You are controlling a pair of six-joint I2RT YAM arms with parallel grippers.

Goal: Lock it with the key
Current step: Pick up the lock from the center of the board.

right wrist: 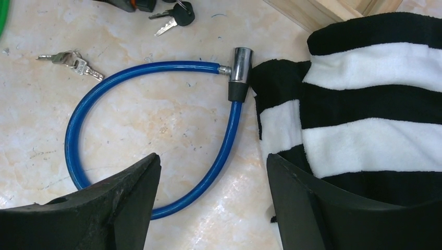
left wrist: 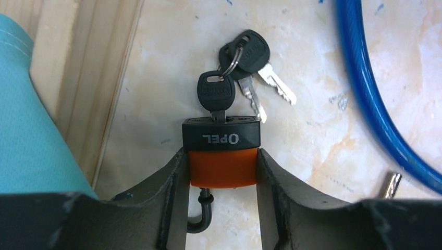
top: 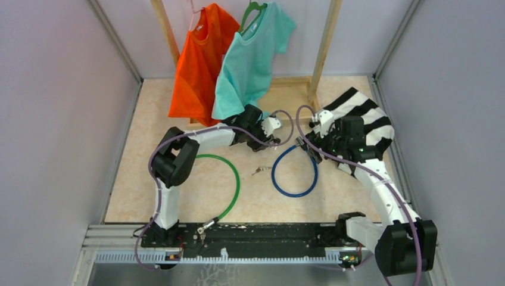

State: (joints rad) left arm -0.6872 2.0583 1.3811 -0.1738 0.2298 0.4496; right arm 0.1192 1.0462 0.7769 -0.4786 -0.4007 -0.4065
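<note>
Left pincer (left wrist: 222, 174) clamped on padlock (left wrist: 221, 134), key (left wrist: 214, 91) inserted

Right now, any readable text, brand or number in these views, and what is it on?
"OPEL": on the black cap of the orange padlock, upside down in the left wrist view, held in the left gripper.
Embossed marks on the black key heads: too small to read.
Nothing else is legible.

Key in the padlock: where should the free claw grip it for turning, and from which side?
I'd pinch the inserted key across its flat black head's broad faces, coming from the keyhole end, opposite the left claw clamping the orange padlock. The head stands clear of the lock; the spare keys lie to one side.
</note>
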